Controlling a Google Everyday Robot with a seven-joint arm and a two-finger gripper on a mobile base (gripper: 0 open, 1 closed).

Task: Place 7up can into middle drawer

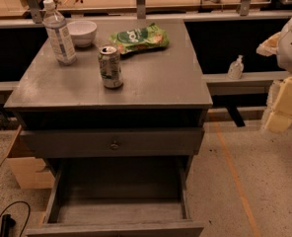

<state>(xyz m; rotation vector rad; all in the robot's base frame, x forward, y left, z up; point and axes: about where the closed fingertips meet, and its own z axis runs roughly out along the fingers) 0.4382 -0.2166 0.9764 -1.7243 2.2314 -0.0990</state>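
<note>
The 7up can (110, 66) stands upright on the grey cabinet top (156, 83), left of its middle, with its silver top showing. The middle drawer (119, 212) is pulled open below, and its plain grey floor is bare. Above it is a drawer front with a small round knob (114, 144). My gripper (280, 113) is at the right edge of the view, beyond the cabinet's right side and well away from the can. It holds nothing that I can see.
A clear water bottle (59, 32), a white bowl (82, 32) and a green snack bag (140, 38) sit on the back of the cabinet top. A cardboard box (25, 169) stands at the cabinet's left. A small bottle (236, 67) sits on the ledge at the right.
</note>
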